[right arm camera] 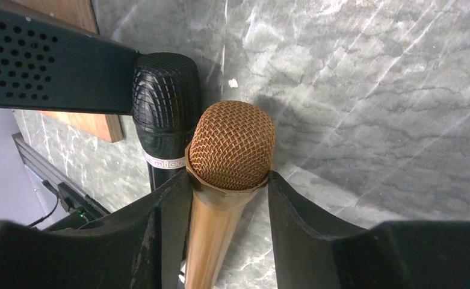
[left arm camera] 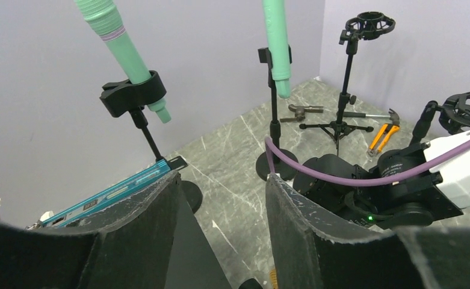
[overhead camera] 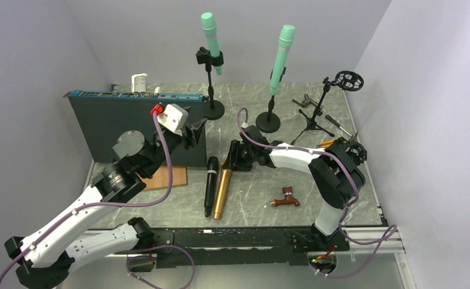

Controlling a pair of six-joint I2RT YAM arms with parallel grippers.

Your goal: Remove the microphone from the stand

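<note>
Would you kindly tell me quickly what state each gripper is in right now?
Left gripper: open, holding nothing.
Right gripper: half open around the gold microphone.

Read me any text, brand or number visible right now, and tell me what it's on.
"mic": pinkish letters on the pale band of the black mesh-headed microphone; the rest is cut off beside the gold mesh-headed microphone.
Front-panel markings on the blue-topped dark rack unit: too small to read.
Small white label on the right arm's black wrist housing: blurred, unreadable.
Nothing else legible.
</note>
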